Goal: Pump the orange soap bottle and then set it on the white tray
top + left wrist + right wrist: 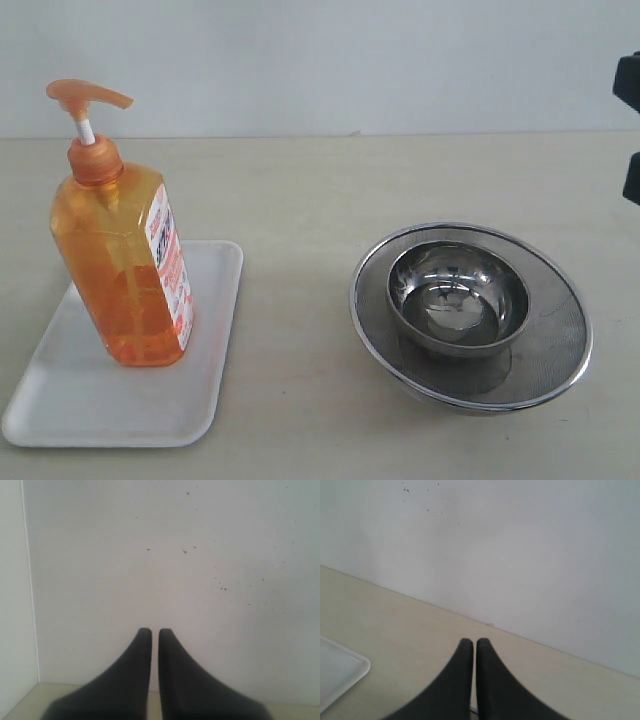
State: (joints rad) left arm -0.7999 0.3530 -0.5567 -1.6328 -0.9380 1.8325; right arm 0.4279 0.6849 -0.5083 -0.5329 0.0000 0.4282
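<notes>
The left claw (155, 632) has its two black fingers (135, 670) drawn together, only a hairline slit between them and nothing held. It faces a plain white wall (175, 555) speckled with small dark dots. The right claw (474, 642) is likewise closed on nothing, its tips all but touching above the pale beige worktop (395, 625). One rounded corner of the flat white rectangular plastic tray (340, 672) shows to one side of it, well apart from the fingers.

In the exterior view neither claw reaches into the working area. The tall translucent orange rectangular plastic soap bottle (125, 270) stands on the tray (200, 400), at the left of the worktop (300, 200). Its base rests inside the low rim, its orange pump head points right, and its white-and-red label faces the right side. Well apart on the right sits a round steel bowl (458, 298) nested in a wider steel-rimmed mesh strainer (560, 330).
</notes>
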